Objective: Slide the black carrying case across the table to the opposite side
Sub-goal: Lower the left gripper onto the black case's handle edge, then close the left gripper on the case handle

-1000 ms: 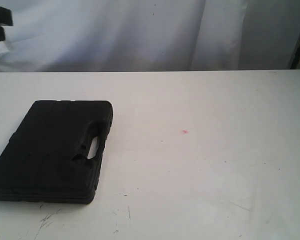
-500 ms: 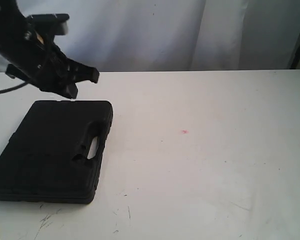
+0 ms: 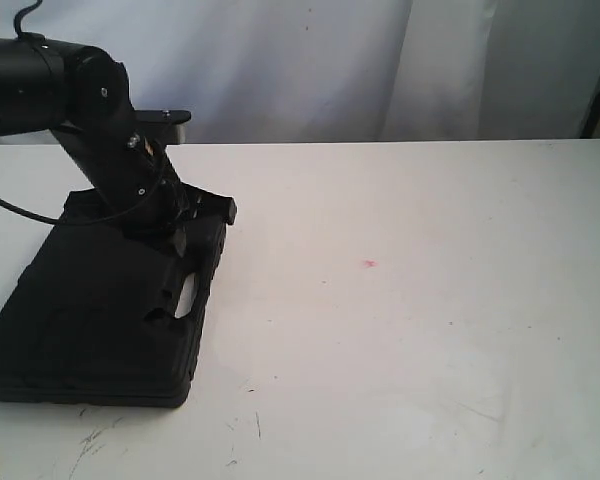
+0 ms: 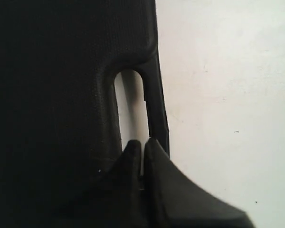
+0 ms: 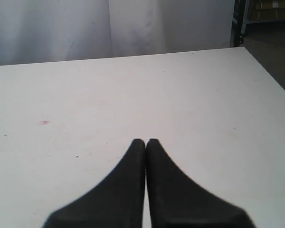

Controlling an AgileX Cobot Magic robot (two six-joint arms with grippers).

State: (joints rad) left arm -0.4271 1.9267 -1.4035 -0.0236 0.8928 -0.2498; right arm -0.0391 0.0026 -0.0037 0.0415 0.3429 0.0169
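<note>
The black case [image 3: 90,310] lies flat at the near left of the white surface [image 3: 430,330], with its handle slot [image 3: 187,297] along its right edge. The left tool [image 4: 142,144] is down at the case's far right corner, fingers pinched almost together, tips at the slot's far end. The right tool [image 5: 146,142], likewise pinched together, hangs over the surface. Right of the case sits a small red speck [image 3: 370,264]. Dark scratches [image 3: 90,440] mark the near edge, and a white curtain [image 3: 310,70] hangs behind.
</note>
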